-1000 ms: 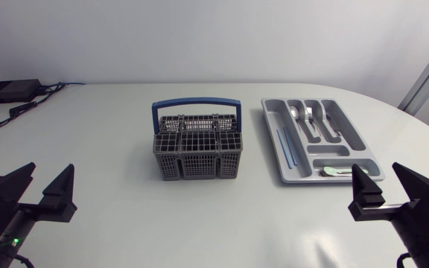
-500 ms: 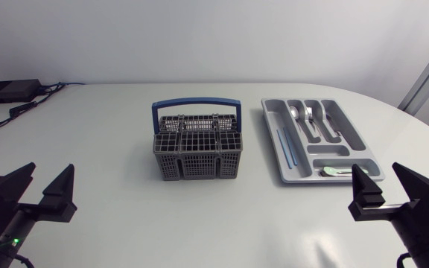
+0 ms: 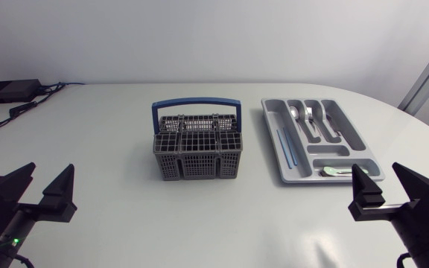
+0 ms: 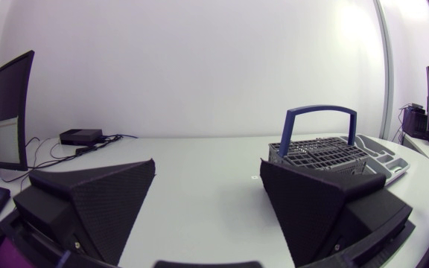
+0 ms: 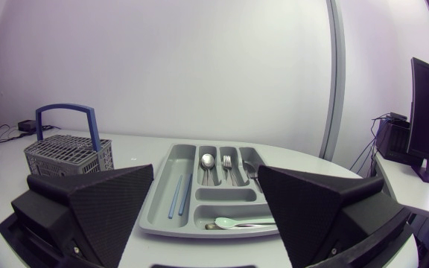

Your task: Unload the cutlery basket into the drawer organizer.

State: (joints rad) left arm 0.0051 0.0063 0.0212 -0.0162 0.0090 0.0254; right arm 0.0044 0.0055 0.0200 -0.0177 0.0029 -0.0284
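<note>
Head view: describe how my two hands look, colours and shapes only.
The left matte black hand and the right matte black hand each have two broad wedge-shaped fingers tapering to points. The wrist views show a fine mesh texture on the finger faces. A small green light glows behind the left hand.

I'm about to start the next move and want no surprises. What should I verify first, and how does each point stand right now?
1. Left gripper open and holding nothing: ok.
2. Right gripper open and holding nothing: ok.
3. Cutlery basket upright, handle up, apart from the organizer: ok.
4. Drawer organizer flat on the table beside the basket: ok.
5. Basket contents known: cannot tell; nothing shows above its grid.
</note>
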